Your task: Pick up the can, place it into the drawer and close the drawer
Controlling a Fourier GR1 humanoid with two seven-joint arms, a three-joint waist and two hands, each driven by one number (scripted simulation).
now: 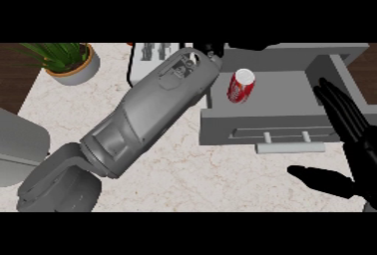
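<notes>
Left hand [210, 49]: mostly hidden behind its forearm; finger state cannot be told. Red cylindrical metal can [242, 85] lies inside the open grey box drawer [265, 122], right of those fingers, ungripped. Right hand [344, 117], fingers straight and apart, beside the drawer. Next judged: closing it. Pale marble counter [184, 174].

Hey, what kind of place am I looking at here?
Probably a kitchen counter: a pale marble-look countertop, a grey pull-out drawer standing open with a red can lying in it, and a potted plant at the far left corner.
</notes>
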